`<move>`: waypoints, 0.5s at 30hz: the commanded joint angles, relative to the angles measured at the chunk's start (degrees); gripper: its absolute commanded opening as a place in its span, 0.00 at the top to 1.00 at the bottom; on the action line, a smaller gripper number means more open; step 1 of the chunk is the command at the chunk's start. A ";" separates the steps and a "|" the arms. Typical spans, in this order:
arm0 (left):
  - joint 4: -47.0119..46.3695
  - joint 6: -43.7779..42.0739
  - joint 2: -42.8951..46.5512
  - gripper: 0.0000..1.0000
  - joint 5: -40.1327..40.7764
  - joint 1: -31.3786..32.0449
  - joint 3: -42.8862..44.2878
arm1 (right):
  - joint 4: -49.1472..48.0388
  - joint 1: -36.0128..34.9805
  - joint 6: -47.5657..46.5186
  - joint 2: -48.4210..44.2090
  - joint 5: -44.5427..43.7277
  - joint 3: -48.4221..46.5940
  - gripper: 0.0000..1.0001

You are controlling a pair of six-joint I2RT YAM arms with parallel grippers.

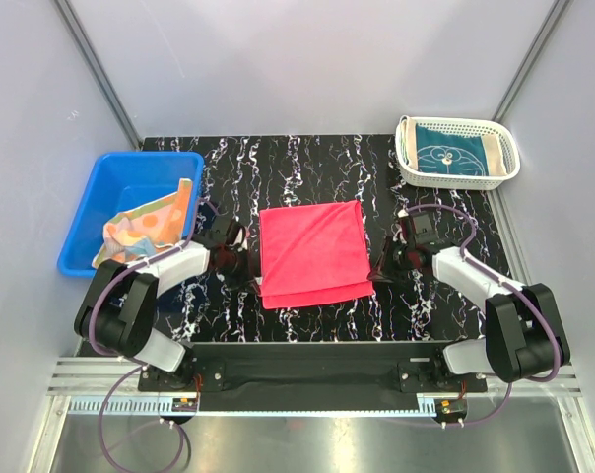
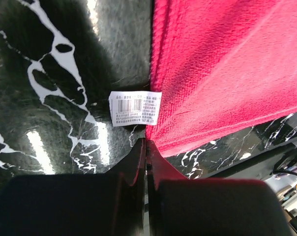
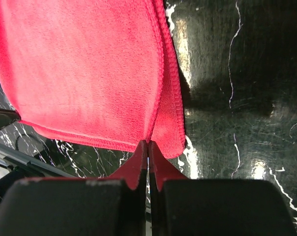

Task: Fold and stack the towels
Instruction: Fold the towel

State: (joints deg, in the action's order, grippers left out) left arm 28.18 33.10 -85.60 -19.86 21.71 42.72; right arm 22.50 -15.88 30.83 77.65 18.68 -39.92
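Note:
A pink-red towel (image 1: 312, 251) lies folded in the middle of the table, its upper layer offset from the lower one. My left gripper (image 1: 246, 261) is at its left edge, shut, with the tips (image 2: 146, 141) pinching the towel (image 2: 222, 69) at a corner next to its white label (image 2: 134, 108). My right gripper (image 1: 376, 273) is at the right edge, shut, with its tips (image 3: 148, 143) nipping the upper layer's hem of the towel (image 3: 84, 73). An orange-peach towel (image 1: 145, 229) lies crumpled in the blue bin. A teal towel (image 1: 458, 156) with a white face sits in the white basket.
The blue bin (image 1: 110, 182) stands at the left edge of the black marbled table (image 1: 307, 168). The white basket (image 1: 509, 148) stands at the back right corner. Grey walls close in the back and both sides.

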 commanded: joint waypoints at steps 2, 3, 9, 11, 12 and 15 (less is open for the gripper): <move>-4.20 0.65 1.31 1.00 -2.38 0.08 2.54 | -0.98 -0.47 -0.16 -1.79 -2.33 -2.08 1.00; -3.06 0.47 1.40 1.00 -2.12 0.17 5.68 | 0.25 -0.47 -0.68 -1.97 -2.68 -3.22 1.00; 6.26 2.22 8.60 1.00 0.96 2.27 11.34 | 12.12 -0.47 -0.69 -6.36 -6.90 -10.71 1.00; 5.84 3.19 11.15 1.00 2.01 3.94 7.74 | 11.96 -0.47 0.10 -8.73 -6.47 -7.38 1.00; 5.31 4.15 11.77 1.00 2.54 4.38 5.73 | 11.17 -0.47 1.41 -9.26 -6.02 -5.88 1.00; 0.31 5.39 12.13 1.00 2.11 5.44 -1.13 | 6.07 -0.82 3.79 -11.11 -3.65 0.79 1.00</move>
State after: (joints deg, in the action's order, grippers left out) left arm 29.85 36.05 -72.93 -18.94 26.50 47.53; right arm 29.30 -16.03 31.70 67.29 14.33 -44.03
